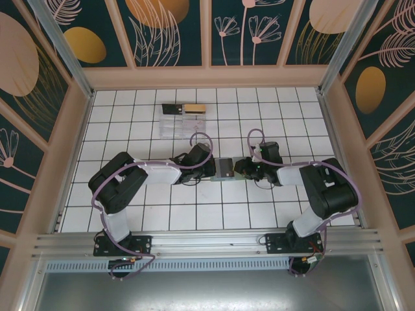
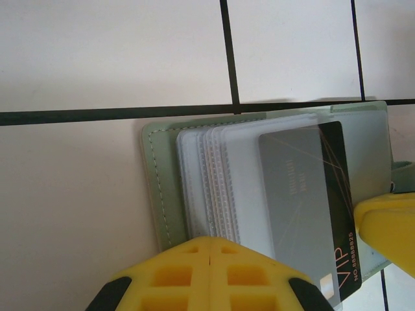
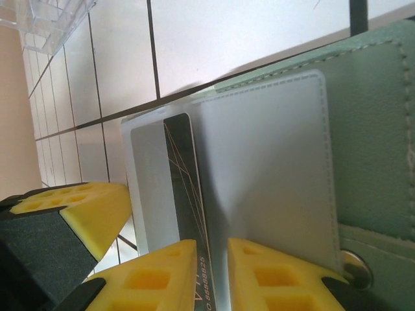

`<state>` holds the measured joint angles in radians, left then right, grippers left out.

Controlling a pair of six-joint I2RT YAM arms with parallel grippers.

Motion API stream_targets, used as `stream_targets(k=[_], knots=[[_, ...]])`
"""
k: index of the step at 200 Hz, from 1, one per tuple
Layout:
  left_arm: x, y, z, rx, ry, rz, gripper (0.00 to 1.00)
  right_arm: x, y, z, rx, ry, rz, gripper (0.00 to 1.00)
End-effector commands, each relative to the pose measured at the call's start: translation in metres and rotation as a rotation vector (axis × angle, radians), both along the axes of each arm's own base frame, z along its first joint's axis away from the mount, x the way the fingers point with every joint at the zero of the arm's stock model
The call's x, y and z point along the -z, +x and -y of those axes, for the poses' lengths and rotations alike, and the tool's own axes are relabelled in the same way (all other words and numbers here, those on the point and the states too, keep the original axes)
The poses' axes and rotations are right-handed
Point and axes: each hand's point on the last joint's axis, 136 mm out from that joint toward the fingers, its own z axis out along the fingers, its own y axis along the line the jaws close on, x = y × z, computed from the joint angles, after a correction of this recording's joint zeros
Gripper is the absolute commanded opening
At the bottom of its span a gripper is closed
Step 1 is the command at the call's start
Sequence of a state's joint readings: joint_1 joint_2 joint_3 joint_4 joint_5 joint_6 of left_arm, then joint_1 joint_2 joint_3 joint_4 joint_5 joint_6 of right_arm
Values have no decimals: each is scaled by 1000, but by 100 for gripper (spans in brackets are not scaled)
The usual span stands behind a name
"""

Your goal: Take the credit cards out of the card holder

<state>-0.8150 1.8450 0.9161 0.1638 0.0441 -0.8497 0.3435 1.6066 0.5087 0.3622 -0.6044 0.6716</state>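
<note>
Grey-green holder lies open mid-worktop, well off all edges, betw. the arms. L gripper, fingers shut together, sits on its left edge, prob. to pin it (any sleeve nipped: can't tell), while R gripper, part open, has its fingers at VIP card's end, prob. to draw it from the sleeve. Top view adds box nr far edge w/ gold card at its far end; wrist views give card print & finger gaps, too small to read from the top.
</note>
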Motion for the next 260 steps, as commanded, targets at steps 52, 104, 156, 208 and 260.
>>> stream_targets(k=[52,104,156,208,260], knots=[[16,-9,-7,11,40,-53,0,-4,1,-17,-55,43,4,22],[18,-11,-11,8,57,-55,0,7,1,-13,-50,7,-28,9],[21,-12,-15,6,77,-54,0,17,-4,9,-13,-63,-60,5],[21,-13,-15,10,75,-55,0,20,-9,33,30,-59,-78,7],[21,-14,-17,11,76,-54,0,17,-9,46,61,-60,-75,8]])
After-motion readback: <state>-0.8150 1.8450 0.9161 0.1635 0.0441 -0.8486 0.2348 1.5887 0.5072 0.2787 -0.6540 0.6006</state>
